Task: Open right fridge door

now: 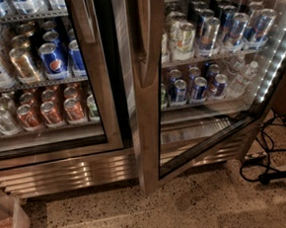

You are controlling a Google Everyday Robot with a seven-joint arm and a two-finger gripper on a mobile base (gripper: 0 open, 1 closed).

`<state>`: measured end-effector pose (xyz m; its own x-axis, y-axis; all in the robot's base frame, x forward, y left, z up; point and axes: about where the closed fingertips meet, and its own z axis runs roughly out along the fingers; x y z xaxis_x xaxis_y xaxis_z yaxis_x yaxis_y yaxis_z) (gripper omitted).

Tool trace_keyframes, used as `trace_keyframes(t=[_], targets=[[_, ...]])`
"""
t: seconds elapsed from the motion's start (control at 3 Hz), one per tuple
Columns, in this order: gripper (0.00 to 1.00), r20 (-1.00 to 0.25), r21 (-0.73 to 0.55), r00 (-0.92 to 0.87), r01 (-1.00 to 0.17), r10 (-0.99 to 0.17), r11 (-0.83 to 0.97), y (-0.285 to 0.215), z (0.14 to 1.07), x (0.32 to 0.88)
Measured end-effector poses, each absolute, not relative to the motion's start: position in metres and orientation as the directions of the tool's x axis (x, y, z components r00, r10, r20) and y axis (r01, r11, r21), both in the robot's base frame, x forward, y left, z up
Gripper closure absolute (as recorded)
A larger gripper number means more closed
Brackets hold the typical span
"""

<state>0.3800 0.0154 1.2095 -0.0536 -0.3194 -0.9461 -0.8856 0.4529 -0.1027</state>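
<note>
The right fridge door [148, 135] stands swung outward, its steel handle edge near the middle of the camera view. Its bottom rail runs diagonally back to the hinge side at the right. The bowed steel handle [146, 41] runs down the steel frame. Through its glass pane I see shelves of blue and silver cans [210, 31]. The left door [101, 89] is shut, with Pepsi and orange cans behind it. My gripper is out of view.
Black cables [270, 160] lie on the speckled floor at the right, by the door's hinge corner. A translucent plastic bin [11, 225] sits at the lower left. A steel vent grille [63, 174] runs under the left door. A lit LED strip [273, 71] lines the fridge's right inner wall.
</note>
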Motion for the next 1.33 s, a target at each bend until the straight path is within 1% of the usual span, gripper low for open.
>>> trace_keyframes(t=[1.33], targets=[[0.00, -0.946, -0.103, -0.054, -0.886, -0.319, 0.453, 0.0154, 1.2095, 0.3800]])
